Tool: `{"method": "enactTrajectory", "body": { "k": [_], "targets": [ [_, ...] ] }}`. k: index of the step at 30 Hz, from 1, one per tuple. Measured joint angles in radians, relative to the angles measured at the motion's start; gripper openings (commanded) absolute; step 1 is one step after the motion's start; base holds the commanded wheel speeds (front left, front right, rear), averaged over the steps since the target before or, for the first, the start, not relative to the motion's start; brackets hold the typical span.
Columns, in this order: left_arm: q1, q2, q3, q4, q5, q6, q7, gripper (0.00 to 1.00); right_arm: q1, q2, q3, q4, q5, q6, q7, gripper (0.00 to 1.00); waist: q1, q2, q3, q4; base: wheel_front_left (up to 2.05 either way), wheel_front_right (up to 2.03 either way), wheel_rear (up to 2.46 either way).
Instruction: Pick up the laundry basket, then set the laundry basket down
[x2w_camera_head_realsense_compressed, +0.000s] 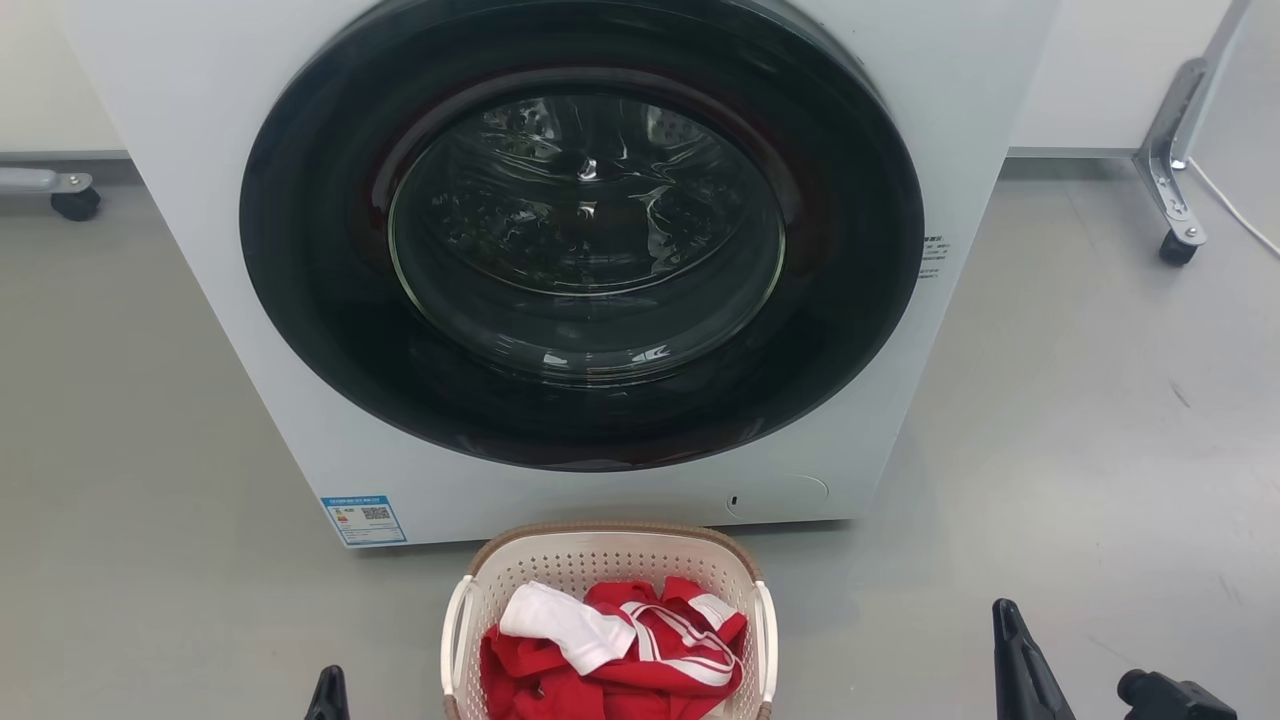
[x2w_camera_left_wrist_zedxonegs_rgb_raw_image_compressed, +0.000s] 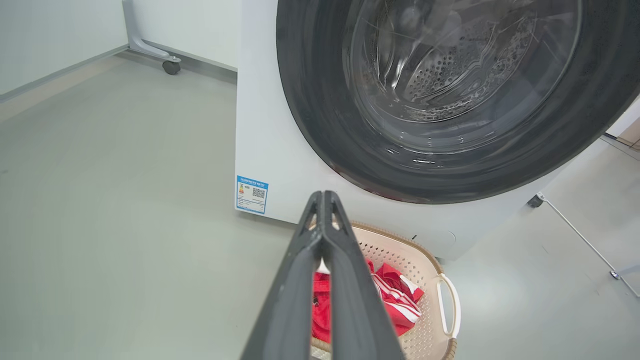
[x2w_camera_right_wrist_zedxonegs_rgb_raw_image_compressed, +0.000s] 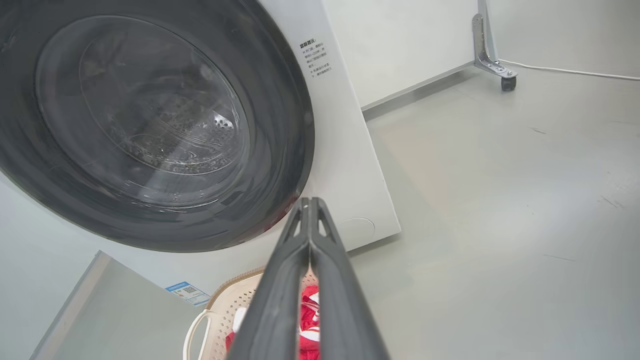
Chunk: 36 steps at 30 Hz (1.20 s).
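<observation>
The cream-white perforated laundry basket (x2w_camera_head_realsense_compressed: 600, 562) with a brown rim stands on the grey floor just in front of the washer. It holds red clothes with white stripes (x2w_camera_head_realsense_compressed: 640, 660) and a white cloth (x2w_camera_head_realsense_compressed: 565, 622). My left gripper (x2w_camera_head_realsense_compressed: 328, 695) is low at the basket's left and apart from it; the left wrist view shows this gripper (x2w_camera_left_wrist_zedxonegs_rgb_raw_image_compressed: 324, 196) shut and empty above the basket (x2w_camera_left_wrist_zedxonegs_rgb_raw_image_compressed: 402, 250). My right gripper (x2w_camera_head_realsense_compressed: 1012, 650) is well off to the basket's right. The right wrist view shows it (x2w_camera_right_wrist_zedxonegs_rgb_raw_image_compressed: 310, 201) shut and empty, with the basket (x2w_camera_right_wrist_zedxonegs_rgb_raw_image_compressed: 232, 300) below it.
The white front-loading washer (x2w_camera_head_realsense_compressed: 200, 150) with its dark round door (x2w_camera_head_realsense_compressed: 580, 230) shut rises right behind the basket. Wheeled metal frame legs stand at the back left (x2w_camera_head_realsense_compressed: 60, 190) and back right (x2w_camera_head_realsense_compressed: 1170, 170). A white cable (x2w_camera_head_realsense_compressed: 1235, 215) lies on the floor at the far right.
</observation>
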Motion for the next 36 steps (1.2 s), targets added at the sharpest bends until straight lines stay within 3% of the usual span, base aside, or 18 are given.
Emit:
{"method": "enactTrajectory", "body": {
  "k": [36],
  "targets": [
    [-0.119,-0.010,0.085,0.073,-0.537,-0.092,0.138,0.00,-0.085,0.010,-0.152,0.083,0.500,0.089,0.141,0.00,0.0000,0.0000,-0.002,-0.008,0.00,0.00,0.00]
  ]
}}
